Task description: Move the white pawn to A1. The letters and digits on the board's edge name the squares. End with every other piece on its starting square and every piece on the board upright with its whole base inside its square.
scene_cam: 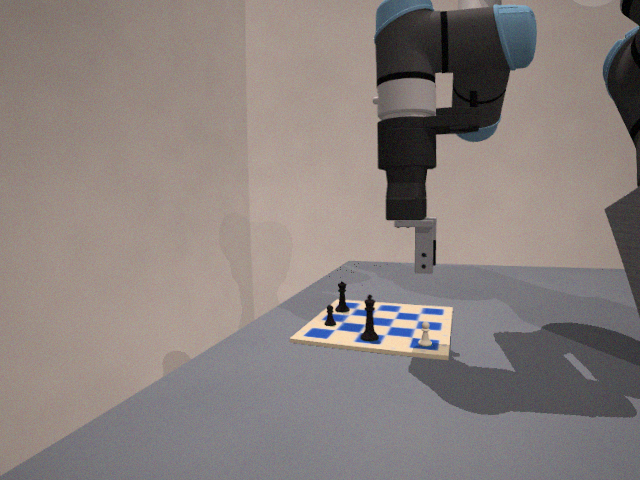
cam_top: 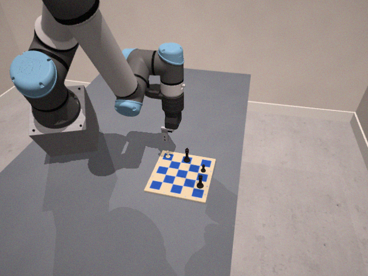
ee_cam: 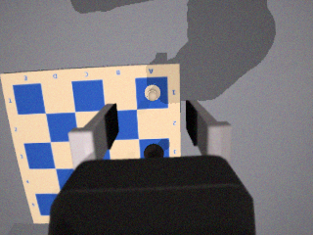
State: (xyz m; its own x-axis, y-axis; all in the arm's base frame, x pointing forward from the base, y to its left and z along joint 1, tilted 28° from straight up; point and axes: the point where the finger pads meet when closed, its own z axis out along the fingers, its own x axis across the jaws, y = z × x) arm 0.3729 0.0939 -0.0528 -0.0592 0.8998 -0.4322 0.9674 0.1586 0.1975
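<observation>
The white pawn [cam_top: 168, 154] [scene_cam: 424, 334] [ee_cam: 153, 93] stands upright on the blue corner square at column A, row 1 of the small chessboard [cam_top: 154, 177] [scene_cam: 398, 347] [ee_cam: 15, 142]. My gripper [cam_top: 165, 137] [scene_cam: 424, 257] [ee_cam: 152, 116] is open and empty. It hangs well above the pawn, clear of it. A black king [cam_top: 186, 155] [scene_cam: 369, 326] stands two squares along the same edge; its top [ee_cam: 155, 150] shows in the wrist view. A black pawn [cam_top: 203, 168] [scene_cam: 329, 315] and a black queen [cam_top: 200, 181] [scene_cam: 341, 297] stand near the board's far side.
The board lies on a grey table [cam_top: 74, 207] [scene_cam: 310, 413]. The arm's base block [cam_top: 59, 130] stands at the table's left in the top view. A wall [scene_cam: 124, 155] rises beyond the table's edge.
</observation>
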